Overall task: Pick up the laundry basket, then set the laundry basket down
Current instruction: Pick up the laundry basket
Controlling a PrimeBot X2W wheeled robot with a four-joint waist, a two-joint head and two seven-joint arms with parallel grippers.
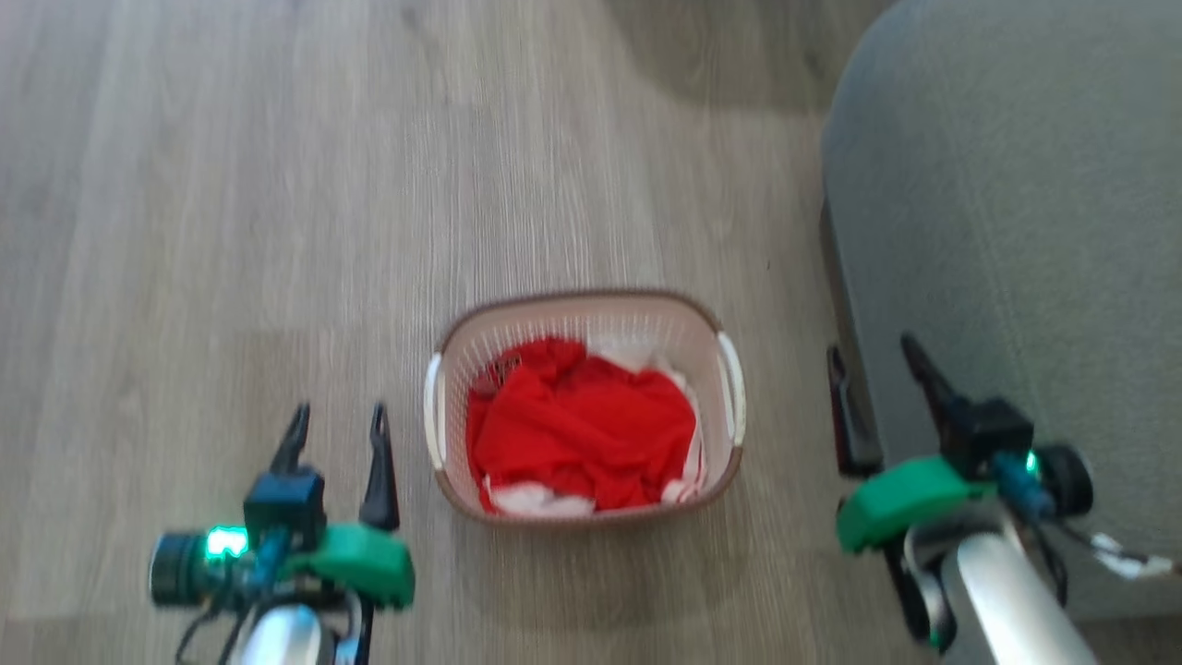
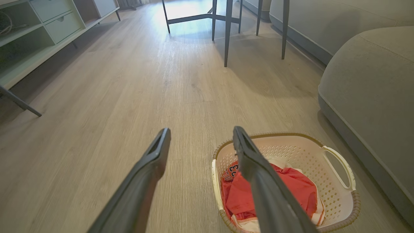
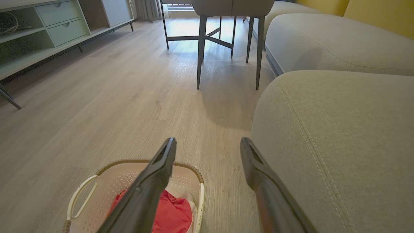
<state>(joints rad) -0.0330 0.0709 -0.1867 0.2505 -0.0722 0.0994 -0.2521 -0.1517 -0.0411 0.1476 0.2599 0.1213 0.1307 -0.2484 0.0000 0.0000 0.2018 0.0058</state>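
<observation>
Right now we see the laundry basket [image 1: 572, 319] sitting on the wood floor [image 1: 277, 185], approx. centred btw. our two arms, w/ a red garment [image 1: 582, 425] and some white cloth [image 1: 536, 499] bunched inside. Our left pincer [image 1: 339, 411] hangs near the basket's left handle [image 1: 432, 411], fingers spread wide, nothing held, no contact. Our right pincer [image 1: 873, 351] is likewise wide open and empty, off to the basket's right, apart from its right handle [image 1: 732, 388] and overlapping the edge of the grey sofa [image 1: 1016, 185]. Bckgd in the right wrist view: dark table legs [image 3: 200, 48] and a pale-green cabinet [image 3: 58, 19] w/ drawers.
</observation>
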